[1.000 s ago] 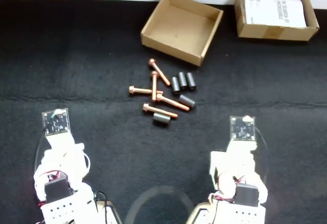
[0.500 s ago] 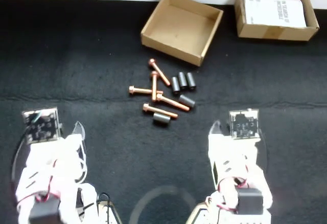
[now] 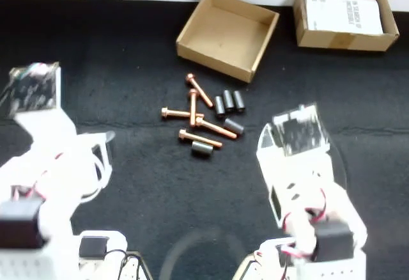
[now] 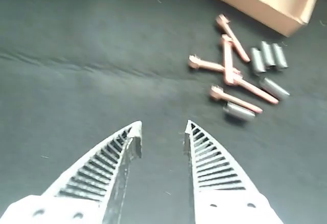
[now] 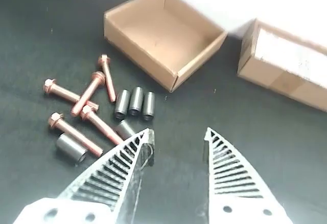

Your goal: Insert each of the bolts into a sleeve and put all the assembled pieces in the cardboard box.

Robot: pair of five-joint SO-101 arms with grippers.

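Observation:
Several copper bolts [image 3: 195,110] [image 4: 227,75] [image 5: 84,104] lie in a loose heap on the black table mat, with several dark grey sleeves [image 3: 228,101] [image 4: 265,58] [image 5: 134,101] beside them. An open, empty cardboard box [image 3: 227,34] [image 5: 163,35] stands behind the heap. My left gripper [image 4: 162,129] is open and empty, raised over bare mat to the near left of the bolts. My right gripper [image 5: 177,134] is open and empty too, raised to the near right of the sleeves. Both white arms [image 3: 57,158] [image 3: 303,171] stand up from the table's front edge.
A second cardboard box [image 3: 345,21] [image 5: 288,63] with a printed white sheet inside sits at the back right. One sleeve [image 3: 202,148] lies apart at the near edge of the heap. Bare black mat [image 3: 128,50] surrounds the parts.
Both arms have risen from their folded rest pose and swung forward toward the parts. Their grippers have opened. The bolts, sleeves and boxes have not moved.

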